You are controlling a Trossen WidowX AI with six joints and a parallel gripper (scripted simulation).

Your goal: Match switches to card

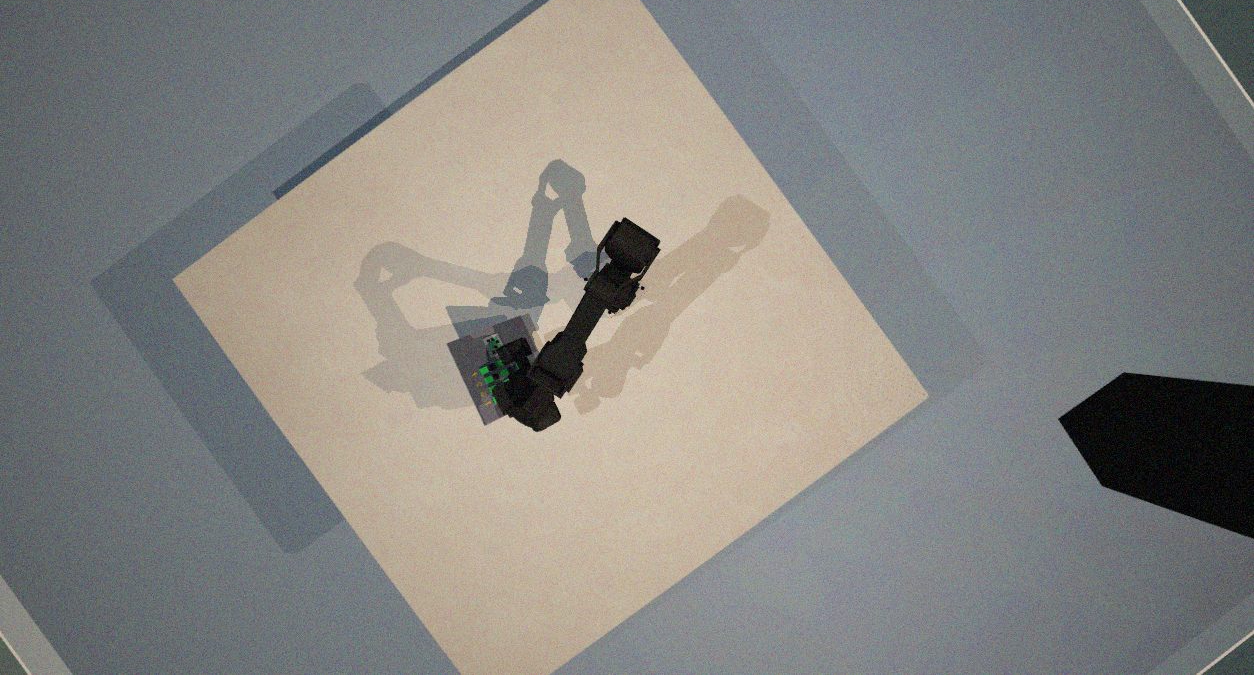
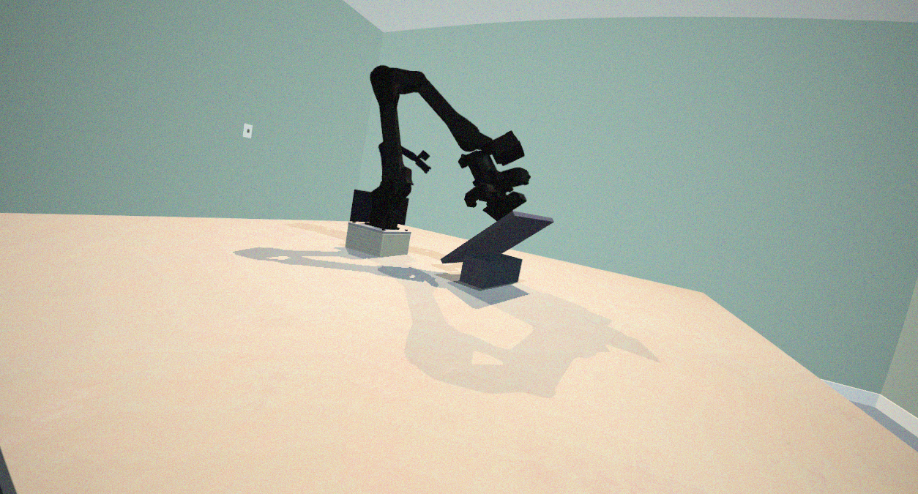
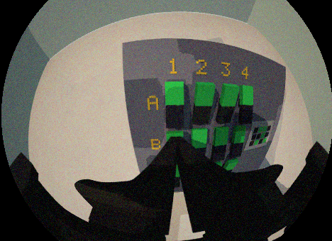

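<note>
In the wrist view a tilted dark grey panel (image 3: 142,67) (image 2: 498,237) bears a grid of green and black switches, columns 1 to 4, rows A and B labelled. Row A shows switch A1 (image 3: 174,105), switch A2 (image 3: 203,103), switch A3 (image 3: 227,103) and switch A4 (image 3: 246,104). In row B, switch B2 (image 3: 199,138), switch B3 (image 3: 220,142) and switch B4 (image 3: 237,142) show partly. The small card (image 3: 259,135) sits right of the grid; its squares are hard to read. My gripper (image 3: 175,141) is shut and empty, its tips over switch B1, hiding most of it and much of the row below.
The panel stands on a dark block (image 2: 490,272) on the pale table (image 2: 192,362) (image 1: 745,407). The arm's base sits on a grey block (image 2: 377,240) behind the panel in the exterior view. Arm shadows cross the table and panel.
</note>
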